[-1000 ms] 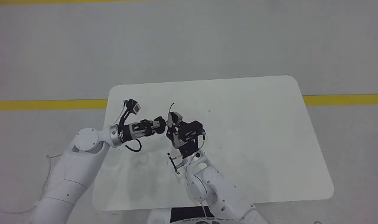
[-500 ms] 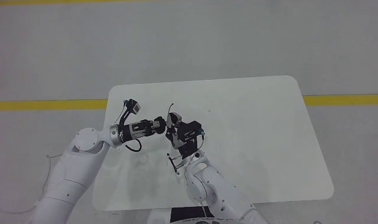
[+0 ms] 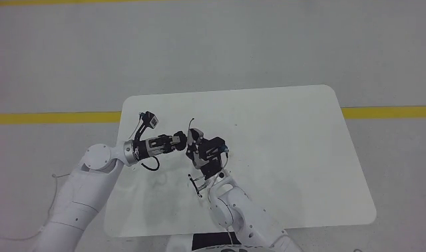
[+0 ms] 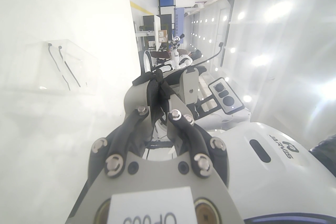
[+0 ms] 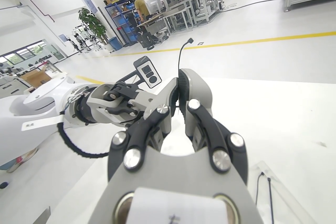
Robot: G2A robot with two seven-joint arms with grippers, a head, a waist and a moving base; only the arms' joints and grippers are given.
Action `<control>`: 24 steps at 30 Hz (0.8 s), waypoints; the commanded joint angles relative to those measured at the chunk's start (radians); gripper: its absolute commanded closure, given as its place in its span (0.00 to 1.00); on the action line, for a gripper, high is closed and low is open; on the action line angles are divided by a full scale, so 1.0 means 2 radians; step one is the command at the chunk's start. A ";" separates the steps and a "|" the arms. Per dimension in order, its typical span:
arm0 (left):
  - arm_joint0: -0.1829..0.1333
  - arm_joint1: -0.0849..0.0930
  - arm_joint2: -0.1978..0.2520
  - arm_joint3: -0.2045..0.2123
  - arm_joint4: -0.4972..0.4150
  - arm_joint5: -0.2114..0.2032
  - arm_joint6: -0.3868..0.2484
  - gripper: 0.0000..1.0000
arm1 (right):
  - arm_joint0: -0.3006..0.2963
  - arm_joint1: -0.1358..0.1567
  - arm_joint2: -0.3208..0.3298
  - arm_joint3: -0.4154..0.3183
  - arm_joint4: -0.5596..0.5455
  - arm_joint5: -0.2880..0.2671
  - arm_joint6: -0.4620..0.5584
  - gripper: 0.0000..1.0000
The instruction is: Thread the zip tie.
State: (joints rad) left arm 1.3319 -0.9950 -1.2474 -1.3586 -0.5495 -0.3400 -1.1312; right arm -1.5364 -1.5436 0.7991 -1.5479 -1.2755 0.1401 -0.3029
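Clamps zip tie upright in closed right end effector, mid-frame over the desk.
Looks light, slick, whippy; wants a pinch near its tip. Shows left end effector closed alongside, contents unclear.

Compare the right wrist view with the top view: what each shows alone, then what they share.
Right wrist view alone: the right gripper, jaws shut on the zip tie strap, its head end standing above them. Top view alone: the table in full outline, both arms meeting over it. Shared: the zip tie and the left gripper.
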 commanded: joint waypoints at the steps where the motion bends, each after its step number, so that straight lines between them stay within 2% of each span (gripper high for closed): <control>1: 0.000 0.000 0.000 0.000 0.000 0.000 0.000 1.00 | 0.000 0.000 0.000 0.000 -0.001 0.000 0.001 1.00; 17: 0.000 0.000 0.000 0.000 0.000 0.000 0.000 1.00 | -0.013 0.004 0.015 -0.015 -0.008 0.004 -0.003 1.00; 24: 0.000 0.000 0.000 0.000 0.000 0.000 0.000 1.00 | -0.015 0.004 0.013 -0.021 -0.009 -0.005 -0.013 1.00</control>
State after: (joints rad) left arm 1.3319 -0.9950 -1.2474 -1.3586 -0.5495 -0.3400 -1.1312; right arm -1.5667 -1.5348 0.8262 -1.5913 -1.2925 0.1323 -0.3288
